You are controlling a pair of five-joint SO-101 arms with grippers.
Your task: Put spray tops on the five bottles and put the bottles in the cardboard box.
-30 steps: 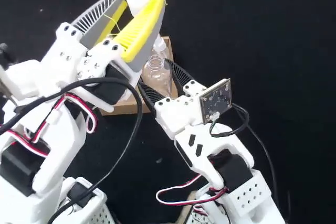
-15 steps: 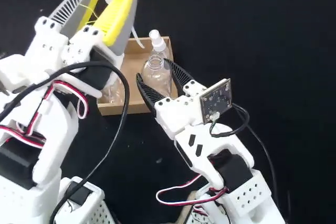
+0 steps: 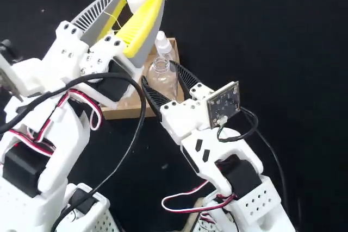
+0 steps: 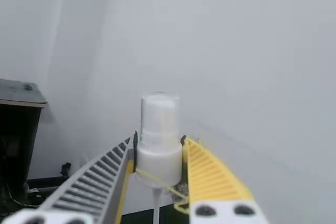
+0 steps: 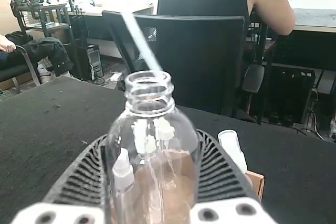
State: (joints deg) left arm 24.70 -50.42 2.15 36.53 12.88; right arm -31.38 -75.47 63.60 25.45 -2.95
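on the black table a box was set. the right gripper was closed around an uncapped bottle, which was held upright at the box's near side, with box and small bottles seen through its clear wall. the left gripper was held high above the box and was clamped on a spray top, pinched at its collar. its tube was seen slanting down to the bottle's open mouth. a capped bottle was stood in the box behind.
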